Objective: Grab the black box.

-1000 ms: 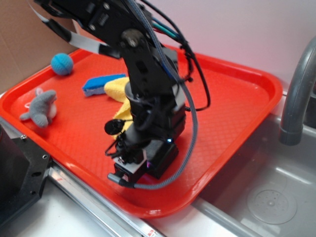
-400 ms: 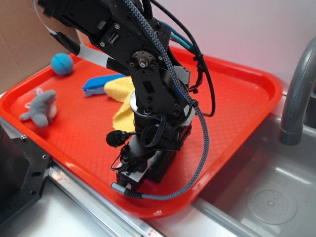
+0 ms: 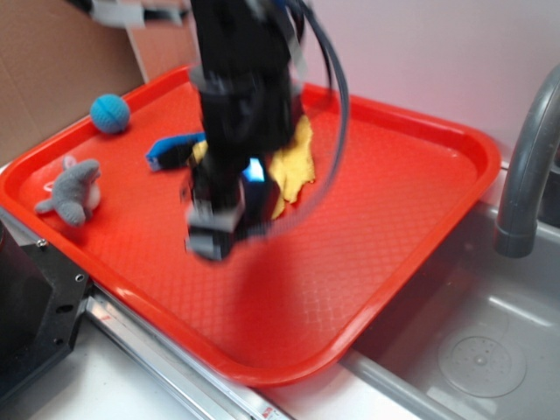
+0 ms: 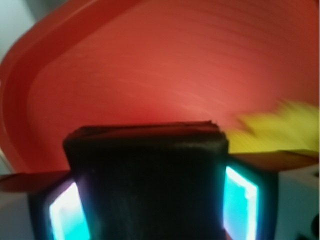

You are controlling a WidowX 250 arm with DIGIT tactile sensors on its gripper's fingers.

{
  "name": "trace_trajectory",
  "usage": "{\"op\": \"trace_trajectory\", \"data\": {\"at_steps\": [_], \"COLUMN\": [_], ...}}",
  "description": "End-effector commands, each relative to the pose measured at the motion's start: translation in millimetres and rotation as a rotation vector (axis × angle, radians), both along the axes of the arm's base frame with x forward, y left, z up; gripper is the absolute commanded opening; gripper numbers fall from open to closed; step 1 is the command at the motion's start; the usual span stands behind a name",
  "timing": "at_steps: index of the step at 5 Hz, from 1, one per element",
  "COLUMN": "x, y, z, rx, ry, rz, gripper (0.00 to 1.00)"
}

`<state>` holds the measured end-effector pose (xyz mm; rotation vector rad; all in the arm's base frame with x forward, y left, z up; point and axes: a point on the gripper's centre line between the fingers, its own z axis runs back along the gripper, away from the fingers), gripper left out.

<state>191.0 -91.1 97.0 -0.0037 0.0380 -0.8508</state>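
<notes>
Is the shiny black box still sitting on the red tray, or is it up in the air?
Up in the air: the end effector grips the glossy black box above the red plastic tray.

No words, labels, brands or numbers can be read in either view — both are blurred by motion
</notes>
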Motion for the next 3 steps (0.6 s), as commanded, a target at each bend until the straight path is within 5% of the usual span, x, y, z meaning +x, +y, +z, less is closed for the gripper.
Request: {"op": "trace_trajectory", "data": {"at_steps": [1,2,3], "x": [-14.2,-28.9,-36.1], "y": [64.3,79.6,81.9], "z": [96.2,115.1,124.7], "rx": [-0.125,-0.09,0.029], "ry": [-0.063,-0.077,-0.12], "rz": [0.494,0.743,0.958], "gripper": [0.0,0.0,0.0]}}
